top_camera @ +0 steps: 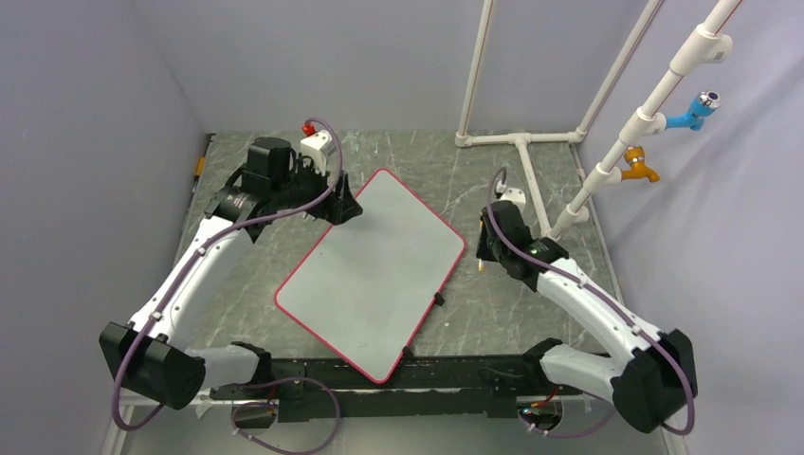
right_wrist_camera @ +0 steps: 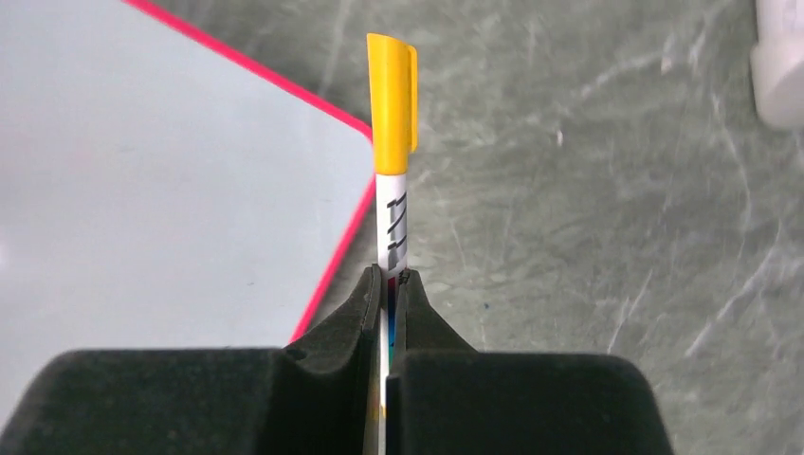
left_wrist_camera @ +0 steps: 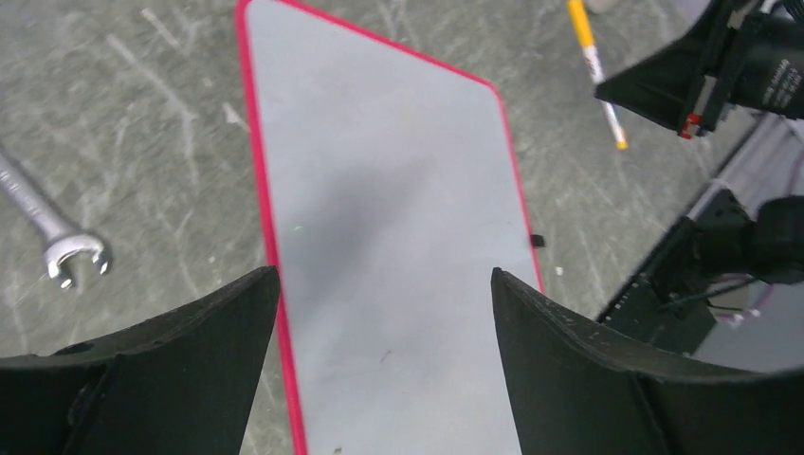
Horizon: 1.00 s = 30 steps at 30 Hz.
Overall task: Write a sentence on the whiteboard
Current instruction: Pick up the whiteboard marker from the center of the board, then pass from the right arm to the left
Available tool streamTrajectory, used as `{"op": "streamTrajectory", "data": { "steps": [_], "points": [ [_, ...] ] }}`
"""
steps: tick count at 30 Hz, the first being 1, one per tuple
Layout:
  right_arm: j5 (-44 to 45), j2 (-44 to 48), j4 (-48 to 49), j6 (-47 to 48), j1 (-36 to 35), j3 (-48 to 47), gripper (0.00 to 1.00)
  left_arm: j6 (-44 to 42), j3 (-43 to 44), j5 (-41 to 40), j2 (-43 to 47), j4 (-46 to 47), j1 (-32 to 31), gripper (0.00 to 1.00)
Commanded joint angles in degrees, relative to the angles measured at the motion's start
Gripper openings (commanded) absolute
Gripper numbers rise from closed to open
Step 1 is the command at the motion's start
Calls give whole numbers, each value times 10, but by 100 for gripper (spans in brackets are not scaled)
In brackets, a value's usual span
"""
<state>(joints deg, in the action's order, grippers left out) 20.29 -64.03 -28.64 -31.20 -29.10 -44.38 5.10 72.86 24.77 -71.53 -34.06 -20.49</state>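
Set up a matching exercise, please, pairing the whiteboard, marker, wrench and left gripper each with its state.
Things:
1 whiteboard
2 marker
3 wrench
4 left gripper

States:
A open and empty
B blank, nothing written yet
C clamped in the right gripper
D lying loose on the table

Pairs: 1-B; 2-C; 3-D; 4-A

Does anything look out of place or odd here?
The red-rimmed white rectangular whiteboard lies skewed diagonally on the table, blank. The white marker pinched in the right gripper has its yellow cap on. A metal open-ended wrench lies beside the board, unrelated to writing.
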Motion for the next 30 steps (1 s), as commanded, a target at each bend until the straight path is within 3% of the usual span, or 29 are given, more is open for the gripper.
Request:
{"op": "streamTrajectory", "data": {
  "steps": [1, 6, 11, 21, 30],
  "points": [
    [-102, 52, 22, 102, -6, -40, 0, -7, -1, 127, 18, 39, 0, 86],
    [-222, 86, 75, 161, -23, -53, 0, 4, -10, 215, 20, 63, 0, 83],
    [-251, 93, 97, 210, -77, -76, 0, 17, -10, 232, 9, 65, 0, 78],
    [-177, 50, 144, 272, -223, -126, 0, 50, -13, 284, -18, 87, 1, 70],
    [-136, 1, 168, 324, -282, -150, 0, 76, -15, 306, -35, 99, 0, 60]
  ]
}}
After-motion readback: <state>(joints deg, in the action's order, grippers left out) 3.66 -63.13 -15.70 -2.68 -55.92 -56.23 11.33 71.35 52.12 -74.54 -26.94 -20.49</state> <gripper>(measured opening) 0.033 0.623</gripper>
